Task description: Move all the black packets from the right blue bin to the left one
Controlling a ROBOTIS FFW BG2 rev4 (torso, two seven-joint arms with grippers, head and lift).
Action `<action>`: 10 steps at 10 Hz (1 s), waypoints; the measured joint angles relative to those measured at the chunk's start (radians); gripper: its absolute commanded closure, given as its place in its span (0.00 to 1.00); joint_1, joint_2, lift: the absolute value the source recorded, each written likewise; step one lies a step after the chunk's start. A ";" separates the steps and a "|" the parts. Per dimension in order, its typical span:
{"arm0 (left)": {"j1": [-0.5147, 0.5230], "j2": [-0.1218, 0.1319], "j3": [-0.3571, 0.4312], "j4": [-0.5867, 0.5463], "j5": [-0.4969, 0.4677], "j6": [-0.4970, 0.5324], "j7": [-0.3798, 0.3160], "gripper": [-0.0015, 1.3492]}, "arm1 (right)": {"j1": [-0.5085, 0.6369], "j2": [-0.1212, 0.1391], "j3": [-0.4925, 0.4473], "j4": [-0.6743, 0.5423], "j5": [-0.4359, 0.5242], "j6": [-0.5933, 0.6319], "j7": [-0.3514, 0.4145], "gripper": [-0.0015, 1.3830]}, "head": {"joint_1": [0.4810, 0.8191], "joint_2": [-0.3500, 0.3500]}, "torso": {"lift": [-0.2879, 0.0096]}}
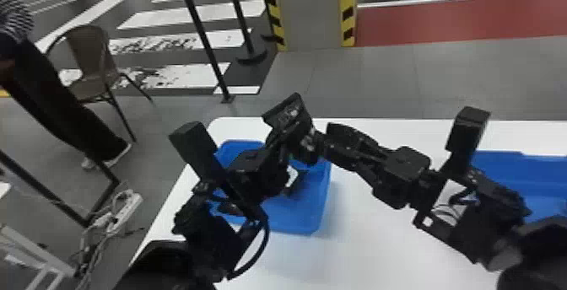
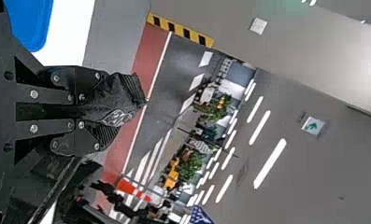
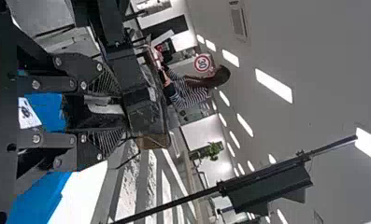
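White tabletop below left gripper, blue plastic bin beneath it too. Left pinches glossy black plastic packet; right gripper spread nearby. Packet probably light, soft, slippery: grab mid-body, deep.

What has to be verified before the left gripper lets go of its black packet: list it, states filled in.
1. Left gripper has the black packet: ok, its fingers are closed on it.
2. Packet lowered into the left blue bin: not ok, it is held up above the bin's level.
3. Right gripper clear of the left one: cannot tell; they appear close together in the head view.
4. Left bin upright on the white table: ok.
5. Right blue bin emptied: cannot tell, the right arm hides part of it.
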 measured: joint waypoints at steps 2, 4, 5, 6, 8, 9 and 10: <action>-0.021 -0.005 0.005 0.109 -0.033 -0.203 0.036 0.91 | 0.077 0.016 -0.115 0.000 0.055 -0.006 0.006 0.11 | 0.61 0.90 | 0.60; -0.055 -0.007 0.053 0.228 -0.236 -0.278 0.044 0.91 | 0.142 0.033 -0.231 -0.037 0.100 0.030 0.003 0.12 | 0.63 0.89 | 0.60; -0.064 -0.008 0.066 0.288 -0.329 -0.300 0.057 0.91 | 0.178 0.042 -0.286 -0.092 0.132 0.071 -0.026 0.12 | 0.63 0.87 | 0.60; -0.076 -0.008 0.074 0.352 -0.400 -0.325 0.063 0.90 | 0.230 0.050 -0.330 -0.178 0.150 0.122 -0.084 0.12 | 0.63 0.86 | 0.60; -0.109 -0.006 0.083 0.502 -0.462 -0.407 0.063 0.23 | 0.285 0.055 -0.384 -0.257 0.152 0.160 -0.116 0.12 | 0.63 0.84 | 0.60; -0.113 -0.002 0.074 0.547 -0.431 -0.453 0.059 0.00 | 0.288 0.056 -0.403 -0.260 0.155 0.167 -0.119 0.12 | 0.63 0.81 | 0.60; -0.112 0.001 0.061 0.561 -0.400 -0.486 0.054 0.02 | 0.298 0.056 -0.424 -0.279 0.174 0.176 -0.132 0.12 | 0.63 0.79 | 0.60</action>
